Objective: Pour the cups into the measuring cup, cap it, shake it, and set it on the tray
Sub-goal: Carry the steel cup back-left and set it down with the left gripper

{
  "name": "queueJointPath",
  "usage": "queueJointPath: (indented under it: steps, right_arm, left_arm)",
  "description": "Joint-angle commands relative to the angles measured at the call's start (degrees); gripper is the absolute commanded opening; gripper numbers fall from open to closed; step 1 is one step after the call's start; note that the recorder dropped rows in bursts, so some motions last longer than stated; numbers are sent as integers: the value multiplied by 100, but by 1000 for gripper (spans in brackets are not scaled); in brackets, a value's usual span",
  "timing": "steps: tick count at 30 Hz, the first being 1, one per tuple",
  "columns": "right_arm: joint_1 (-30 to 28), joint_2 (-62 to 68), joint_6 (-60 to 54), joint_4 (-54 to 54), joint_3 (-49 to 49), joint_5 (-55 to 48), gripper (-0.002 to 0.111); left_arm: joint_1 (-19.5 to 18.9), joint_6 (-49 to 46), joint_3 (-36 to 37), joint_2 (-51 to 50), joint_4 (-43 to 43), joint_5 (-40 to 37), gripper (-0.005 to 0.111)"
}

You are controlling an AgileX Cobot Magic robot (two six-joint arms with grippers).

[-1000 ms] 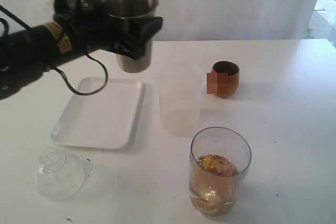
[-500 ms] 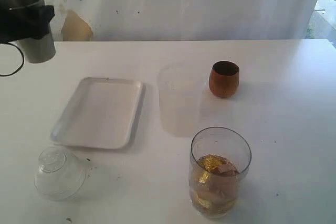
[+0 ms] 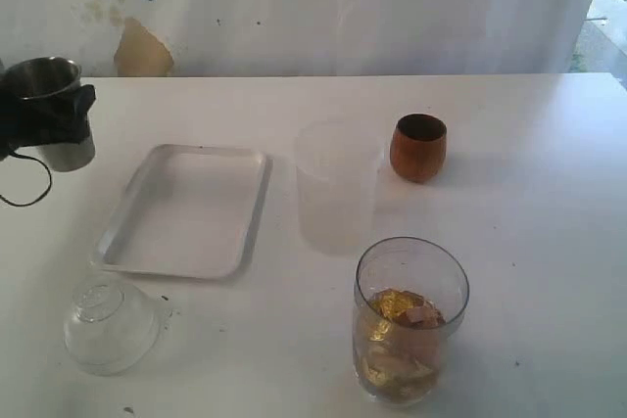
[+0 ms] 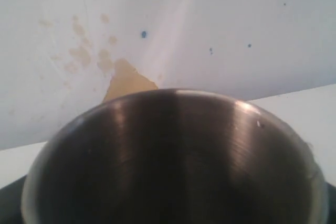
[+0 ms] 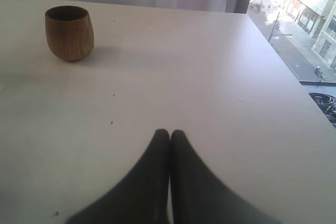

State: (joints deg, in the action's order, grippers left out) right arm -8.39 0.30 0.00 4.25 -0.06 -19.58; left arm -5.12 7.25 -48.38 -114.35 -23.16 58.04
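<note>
1. Brushed-steel tumbler (image 3: 69, 152) at the far left of the exterior view: stands upright, mouth up, clasped round its middle by the dark left fingers (image 3: 39, 122), which spread wide to span it. Cannot tell whether its base touches the desk (image 3: 529, 193).
2. Seen from the left wrist view: fills most of the picture with the tumbler's dull grey inner wall (image 4: 173, 161); shows behind it a white wall with a tan patch (image 4: 126, 80).
3. Measuring cup (image 3: 410, 320): stands upright and uncapped on the desk at the front, right of middle. Holds gold and brownish pieces in its lower half. Sits well apart from both sets of fingers.
4. Wooden cup (image 3: 418, 148): stands upright on the desk behind the measuring cup, mouth up, untouched. Appears again in the right wrist view (image 5: 69, 33), alone on the bare desk top.
5. Frosted plastic cup (image 3: 337, 183): stands between the tray and the wooden cup, near the tray's right edge and near the wooden cup, touching neither.
6. White tray (image 3: 186, 208): lies flat on the desk, left of middle, between the tumbler and the frosted cup.
7. Clear domed top (image 3: 111, 323): rests on the desk just in front of the tray's near left corner.
8. Right fingers (image 5: 152, 182): press together tip to tip, hold nothing, hang low over the desk, well away from the wooden cup.
</note>
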Motion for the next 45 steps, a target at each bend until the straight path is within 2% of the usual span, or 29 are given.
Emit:
queueJointPath:
  steps: [1,9,14,16,18,20,21,22,23,24,27,33,38,45]
  right_arm:
    - [-10,-30,30,24,6,11,0]
    - [-10,-30,30,24,6,11,0]
    - [-10,-30,30,24,6,11,0]
    - [-10,-30,30,24,6,11,0]
    - [-10,-30,30,24,6,11,0]
    - [-10,-30,30,24,6,11,0]
    - [-10,-30,30,24,6,11,0]
    - [-10,-30,30,24,6,11,0]
    - [-10,-30,30,24,6,11,0]
    - [-10,-30,30,24,6,11,0]
    - [-10,-30,30,24,6,11,0]
    - [-10,-30,30,24,6,11,0]
    - [-10,-30,30,24,6,11,0]
    - [-10,-30,30,24,6,11,0]
  left_arm:
    - [-20,-325,-22,-340,451,458,0]
    - [-57,-462,-22,-813,906,952,0]
    - [-57,-462,-22,-840,895,955,0]
    - [-57,-462,-22,-840,895,825,3]
    - [-57,-462,-22,-840,895,722,23]
    - [-57,-462,-22,-840,895,696,49]
    - [-57,-462,-22,-840,895,696,69]
    - [-57,-462,-22,-840,905,687,80]
    - [-57,-462,-22,-830,905,687,97]
    - [-57,-449,-22,-820,905,663,105]
    - [-57,-369,83,-706,659,620,105]
    - [-57,-459,430,-125,655,857,105]
    - [-57,-459,441,340,643,1003,105]
    - [-46,-412,441,995,643,663,103]
